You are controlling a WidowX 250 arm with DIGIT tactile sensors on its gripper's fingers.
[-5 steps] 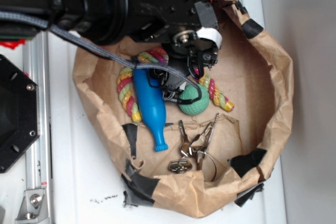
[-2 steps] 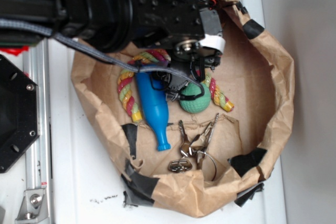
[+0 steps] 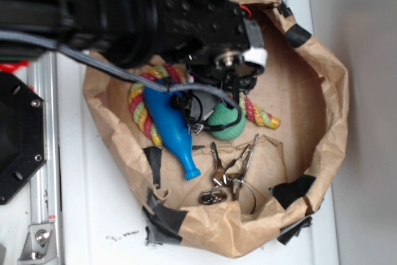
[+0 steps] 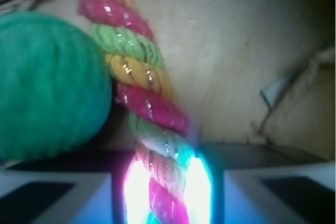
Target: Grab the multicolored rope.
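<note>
Your jaws are pinched tight around the multicolored rope (image 4: 157, 182) beside the green ball (image 4: 50, 85); gripping mid-length keeps the ball and blue toy (image 3: 169, 130) clear

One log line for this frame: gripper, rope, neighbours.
gripper: shut on multicolored rope | green ball: touching rope | blue toy: beside rope, in paper bag | keys: untouched

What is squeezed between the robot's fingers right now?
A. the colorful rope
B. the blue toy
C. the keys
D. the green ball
A. In the wrist view the multicolored rope runs straight down into the gripper, pinched between its two pads, while the green ball only sits beside it.
</note>
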